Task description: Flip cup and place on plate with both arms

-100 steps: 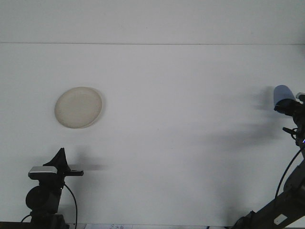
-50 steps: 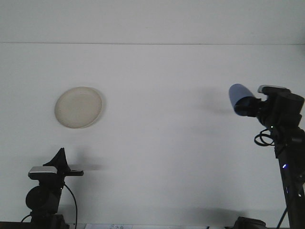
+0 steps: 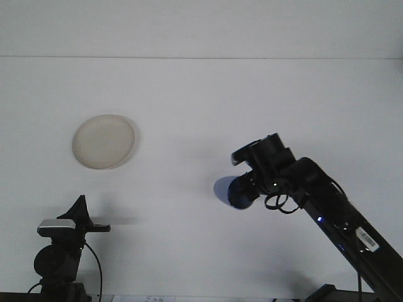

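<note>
A blue cup (image 3: pixel 230 192) lies on its side in the air above the table's middle, its mouth turned toward my right gripper. My right gripper (image 3: pixel 247 188) is shut on the cup's rim, at the tip of the black arm that reaches in from the lower right. The round cream plate (image 3: pixel 104 141) lies flat on the white table at the left, well apart from the cup. My left gripper (image 3: pixel 80 211) stays low at the bottom left, below the plate, with nothing visible in it.
The white table (image 3: pixel 201 94) meets a pale back wall along a line near the top. The right arm's black links (image 3: pixel 343 223) cross the lower right of the view.
The right arm has swung left and down, carrying the blue cup from the right edge to the table's middle. The cup's mouth still faces the right gripper. The left arm has not moved.
</note>
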Action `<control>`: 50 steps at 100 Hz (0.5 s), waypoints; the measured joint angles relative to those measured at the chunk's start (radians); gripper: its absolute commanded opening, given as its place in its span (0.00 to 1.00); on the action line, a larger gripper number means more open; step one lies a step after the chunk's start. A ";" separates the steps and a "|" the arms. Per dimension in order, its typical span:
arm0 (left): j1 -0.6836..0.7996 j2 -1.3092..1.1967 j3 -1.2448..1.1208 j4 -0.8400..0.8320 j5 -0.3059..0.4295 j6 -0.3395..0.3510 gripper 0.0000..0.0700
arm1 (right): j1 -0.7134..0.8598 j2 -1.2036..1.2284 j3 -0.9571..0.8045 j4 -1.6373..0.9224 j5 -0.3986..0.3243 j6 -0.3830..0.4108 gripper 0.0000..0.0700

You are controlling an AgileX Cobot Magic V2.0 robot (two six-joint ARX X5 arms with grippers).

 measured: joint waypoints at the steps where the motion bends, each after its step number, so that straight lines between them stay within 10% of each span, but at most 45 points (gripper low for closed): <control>1: 0.000 0.000 0.000 0.000 0.000 0.000 0.02 | 0.007 0.006 0.000 -0.006 0.000 0.000 0.00; 50: 0.000 0.000 0.000 0.000 0.000 0.000 0.02 | 0.186 0.213 0.000 -0.100 -0.022 -0.025 0.00</control>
